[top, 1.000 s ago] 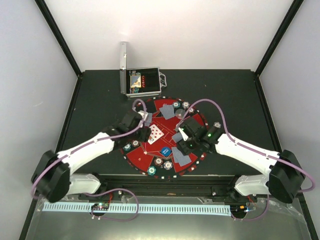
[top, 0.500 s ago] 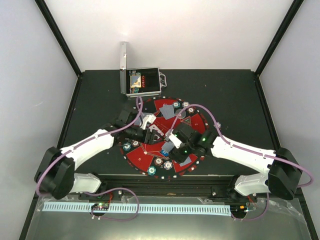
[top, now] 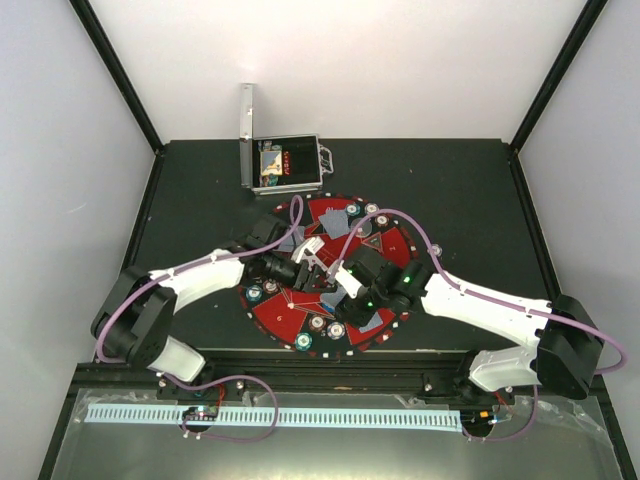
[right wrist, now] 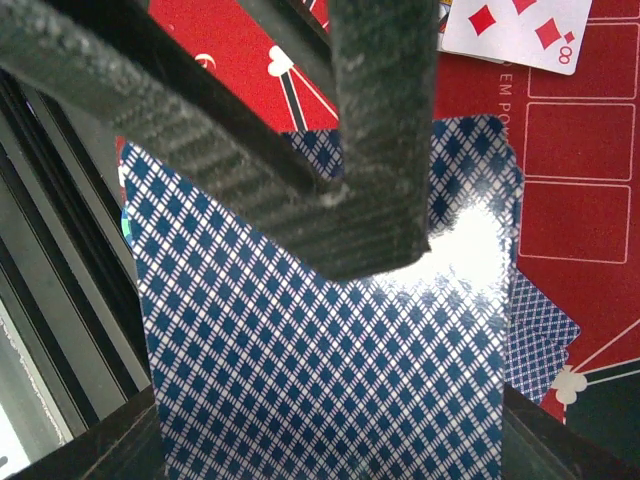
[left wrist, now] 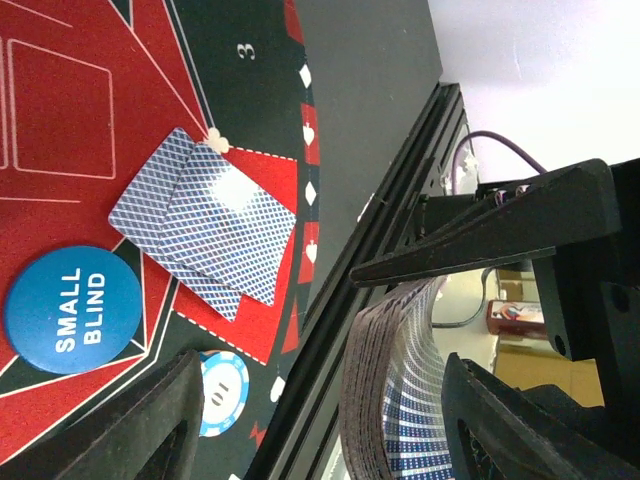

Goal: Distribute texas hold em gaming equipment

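Note:
The round red-and-black mat (top: pixel 385 245) lies mid-table, and both grippers meet over its centre. My right gripper (right wrist: pixel 330 420) is shut on the long edges of a bowed deck of blue-backed cards (right wrist: pixel 320 360). My left gripper (left wrist: pixel 325 400) is open and straddles that deck (left wrist: pixel 395 390), one finger (right wrist: pixel 370 150) lying across the top card's back. Two face-down cards (left wrist: pixel 205 235), a blue "SMALL BLIND" disc (left wrist: pixel 72 310) and a teal chip (left wrist: pixel 222 392) rest on the mat. A face-up diamond card (right wrist: pixel 515 30) lies further in.
The open silver case (top: pixel 285 165) stands behind the mat at the back left. More chips (top: pixel 303 342) sit along the mat's near rim. A black rail (top: pixel 330 360) runs along the table's front edge.
Both grippers have come together over the mat's centre: the left moved right, the right moved left with the deck. The left finger now lies on the deck.

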Robot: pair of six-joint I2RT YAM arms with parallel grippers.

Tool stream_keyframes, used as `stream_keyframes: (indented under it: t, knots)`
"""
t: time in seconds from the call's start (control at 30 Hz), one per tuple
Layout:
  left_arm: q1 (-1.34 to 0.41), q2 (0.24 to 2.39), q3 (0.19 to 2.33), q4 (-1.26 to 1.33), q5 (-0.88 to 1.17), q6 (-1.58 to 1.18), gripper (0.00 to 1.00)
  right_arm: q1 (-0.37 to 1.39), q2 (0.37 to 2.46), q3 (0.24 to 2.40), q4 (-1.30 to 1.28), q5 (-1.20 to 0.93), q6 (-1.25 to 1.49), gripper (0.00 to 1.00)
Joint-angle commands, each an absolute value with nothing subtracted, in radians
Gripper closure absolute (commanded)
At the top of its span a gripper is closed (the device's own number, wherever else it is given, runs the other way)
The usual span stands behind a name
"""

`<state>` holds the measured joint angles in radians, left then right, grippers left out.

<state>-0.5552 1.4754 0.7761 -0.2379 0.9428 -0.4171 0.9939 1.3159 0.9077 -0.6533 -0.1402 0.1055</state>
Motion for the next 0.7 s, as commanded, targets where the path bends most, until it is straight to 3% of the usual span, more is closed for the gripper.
stream_keyframes:
  t: [0.0, 0.3, 0.67]
  knots:
    - [-0.565, 1.493, 0.826, -0.241, 1.003, -0.370, 0.34, 1.003, 1.313, 0.935, -0.633, -0.144, 0.092, 0.38]
    - [-0.566, 1.504, 0.848, -0.380, 0.920, -0.292, 0.47, 1.003, 1.309, 0.930, -0.636, -0.135, 0.091, 0.38]
    - [-0.553, 1.491, 0.865, -0.422, 0.860, -0.287, 0.56, 1.003, 1.306, 0.921, -0.632, -0.137, 0.098, 0.38]
